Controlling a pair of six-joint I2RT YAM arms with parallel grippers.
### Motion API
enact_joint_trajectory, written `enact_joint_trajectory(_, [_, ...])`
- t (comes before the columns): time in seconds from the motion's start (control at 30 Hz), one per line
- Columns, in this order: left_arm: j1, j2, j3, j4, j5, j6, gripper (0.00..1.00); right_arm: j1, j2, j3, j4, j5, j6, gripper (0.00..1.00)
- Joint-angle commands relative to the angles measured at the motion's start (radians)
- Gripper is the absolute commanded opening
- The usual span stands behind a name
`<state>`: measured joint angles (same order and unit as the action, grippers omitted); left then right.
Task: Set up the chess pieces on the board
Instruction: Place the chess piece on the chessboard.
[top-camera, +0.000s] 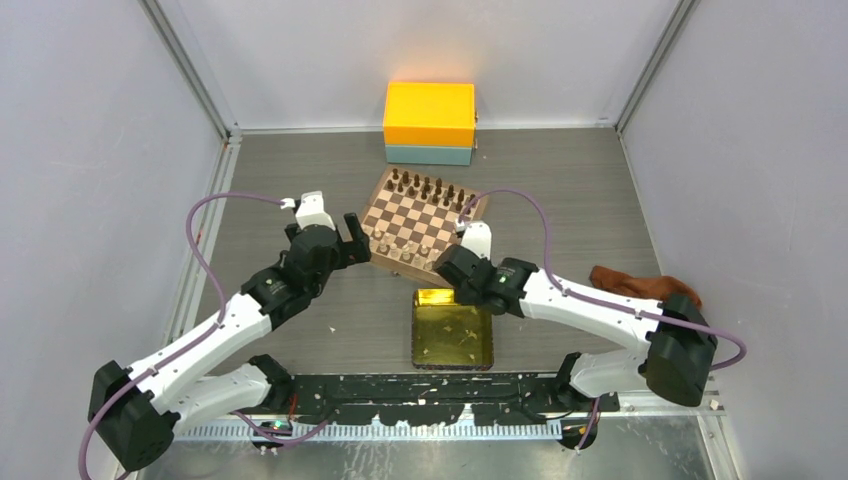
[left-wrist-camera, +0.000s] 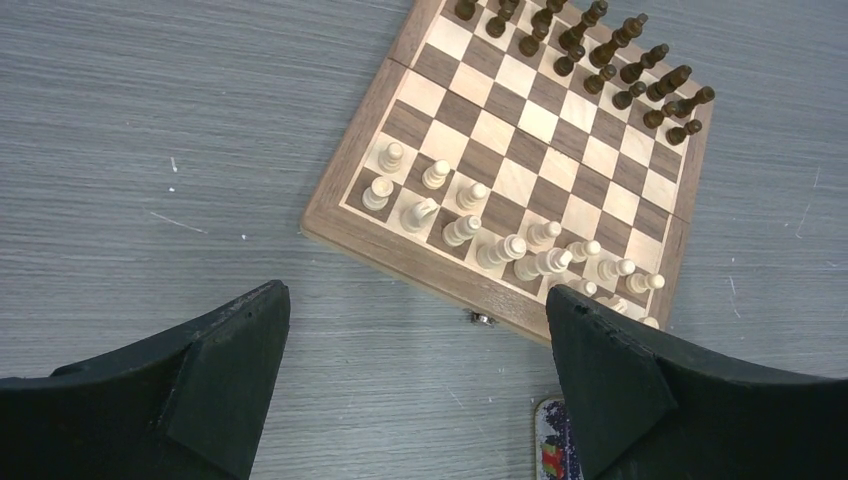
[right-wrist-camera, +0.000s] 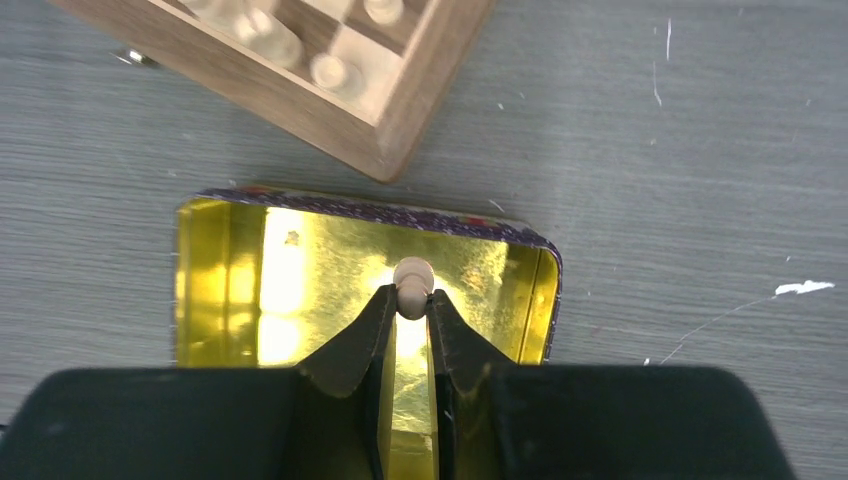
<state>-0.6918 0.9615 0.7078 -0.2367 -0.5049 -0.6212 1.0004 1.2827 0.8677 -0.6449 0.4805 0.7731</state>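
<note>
One square wooden chessboard (top-camera: 425, 225) with light and dark brown checks lies on the grey tabletop (top-camera: 300, 180). One shiny gold square tin tray (top-camera: 417, 335) sits at its 6 o'clock. One orange-and-teal box (top-camera: 429, 122) stands at the chessboard's 12 o'clock, and one crumpled brown cloth (top-camera: 625, 283) lies at the tray's 3 o'clock. There are two arms, each with one end effector.

The small pale cream wooden pieces (left-wrist-camera: 500, 250) stand in two rows along the chessboard's near edge. From the left wrist view I count fifteen, though the last few beside the finger are partly hidden. The dark brown wooden pieces (left-wrist-camera: 605, 50) crowd two rows along the far edge, and the frame cuts some off, so I can't give a sure count.

One more cream piece, a round-headed pawn (right-wrist-camera: 413, 275), is pinched by its stem between the fingertips of the right end effector (right-wrist-camera: 410, 300), its head poking just past them. It hangs over the gold tray, with the chessboard's near corner at about 11 o'clock in that wrist's view.

The left end effector (left-wrist-camera: 415, 300) is spread wide and empty over bare tabletop. The cream rows lie near it, at its 12 to 1 o'clock, not touching.
</note>
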Motion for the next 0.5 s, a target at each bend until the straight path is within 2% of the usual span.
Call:
enact_joint_trajectory(0.0, [-0.003, -0.032, 0.001, 0.034, -0.03, -0.003, 1.0, 0.005, 0.016, 0.153, -0.034, 0.045, -0.09, 0.01])
enact_joint_trajectory(0.17, [-0.004, -0.037, 0.005, 0.022, -0.032, -0.003, 1.0, -0.046, 0.112, 0.314, -0.066, 0.015, -0.198, 0.01])
enact_joint_trajectory(0.27, [-0.003, -0.045, 0.005, 0.017, -0.033, -0.002, 1.0, -0.108, 0.186, 0.403, -0.065, -0.054, -0.259, 0.01])
enact_joint_trajectory(0.47, [-0.003, -0.056, 0.008, 0.003, -0.036, 0.0, 1.0, -0.187, 0.404, 0.641, -0.098, -0.138, -0.387, 0.01])
